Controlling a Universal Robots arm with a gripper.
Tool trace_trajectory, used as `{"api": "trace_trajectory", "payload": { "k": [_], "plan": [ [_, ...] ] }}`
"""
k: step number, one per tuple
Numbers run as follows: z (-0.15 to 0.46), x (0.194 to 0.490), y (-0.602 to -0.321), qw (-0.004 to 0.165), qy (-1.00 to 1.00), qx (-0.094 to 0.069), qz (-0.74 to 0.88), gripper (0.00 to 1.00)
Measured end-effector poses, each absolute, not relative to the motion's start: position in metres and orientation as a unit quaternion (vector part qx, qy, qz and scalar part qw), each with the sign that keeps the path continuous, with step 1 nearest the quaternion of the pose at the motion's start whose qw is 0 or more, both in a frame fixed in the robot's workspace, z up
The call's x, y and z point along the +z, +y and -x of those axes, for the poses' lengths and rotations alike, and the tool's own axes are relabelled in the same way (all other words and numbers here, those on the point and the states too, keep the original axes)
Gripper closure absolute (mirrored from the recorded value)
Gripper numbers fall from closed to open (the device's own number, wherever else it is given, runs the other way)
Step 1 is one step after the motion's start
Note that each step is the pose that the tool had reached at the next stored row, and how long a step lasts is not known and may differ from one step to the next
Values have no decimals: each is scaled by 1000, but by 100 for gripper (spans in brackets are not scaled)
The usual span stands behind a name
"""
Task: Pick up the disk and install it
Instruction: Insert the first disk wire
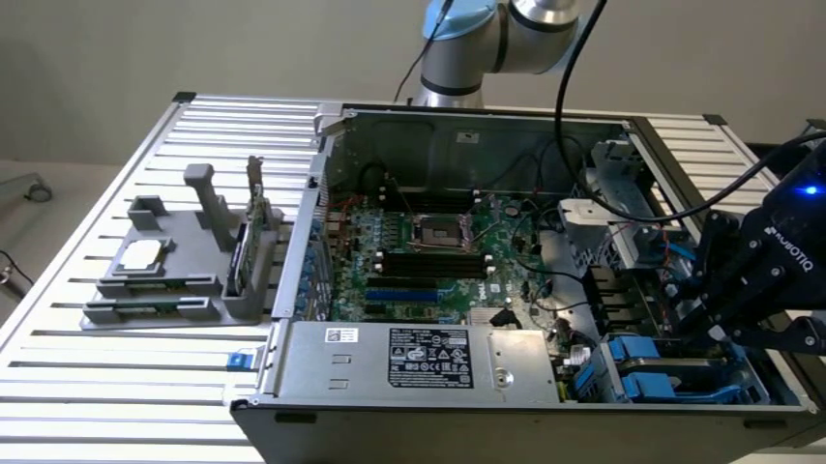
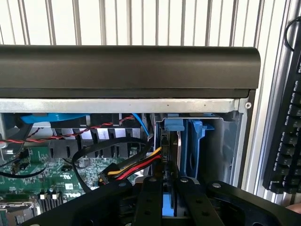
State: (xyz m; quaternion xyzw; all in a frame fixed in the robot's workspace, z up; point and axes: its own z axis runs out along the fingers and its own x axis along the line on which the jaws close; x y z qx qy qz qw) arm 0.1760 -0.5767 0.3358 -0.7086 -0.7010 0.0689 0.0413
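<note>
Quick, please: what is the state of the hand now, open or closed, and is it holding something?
Hand: closed on the disk, at the drive bay of the computer case.

The desk [image 1: 116,377] is showing ribbed, bare satin metal. The computer case [image 1: 387,362] is presenting dull grey sheet steel with a matt black rim. The drive carriers [image 1: 652,362] are appearing as glossy blue plastic. The end effector [image 2: 170,200] is looking matt black.

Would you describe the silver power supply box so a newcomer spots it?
Find the open computer case on the slatted metal table. Along its near edge lies the silver metal power supply box, alone in bearing a large black label.
</note>
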Motion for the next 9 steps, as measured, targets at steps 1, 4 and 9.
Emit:
{"api": "trace_trajectory", "payload": {
  "k": [1,4,9],
  "plan": [
    [-176,336,-577,41,-701,69,709,83],
    [-177,335,-577,42,-701,68,709,83],
    [-178,335,-577,43,-701,67,709,83]
  ]
}}
